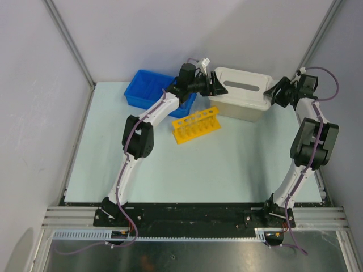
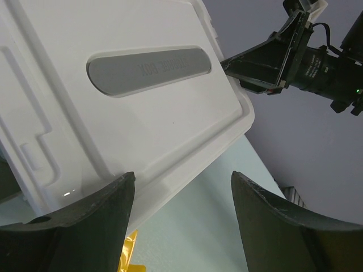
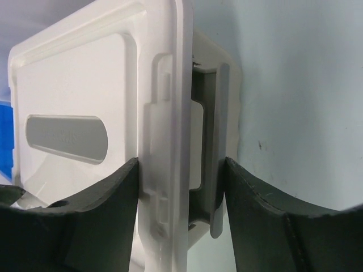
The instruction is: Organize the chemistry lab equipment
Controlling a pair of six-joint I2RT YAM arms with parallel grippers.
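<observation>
The yellow holed test-tube rack (image 1: 196, 124) lies on the table's middle back; a corner of it shows in the left wrist view (image 2: 129, 249). The other small lab items are out of view. My left gripper (image 1: 215, 83) is open and empty at the left end of the beige tub's white lid (image 1: 241, 85), one finger over the lid's corner (image 2: 182, 175). My right gripper (image 1: 272, 93) is shut on the right end of the lid (image 3: 164, 113), its fingers pressing the lid's edge and the grey latch (image 3: 218, 170).
The blue divided bin (image 1: 148, 88) stands at the back left, partly under my left arm. The beige tub (image 1: 241, 109) stands at the back right, near the enclosure's wall. My right gripper also shows in the left wrist view (image 2: 249, 68).
</observation>
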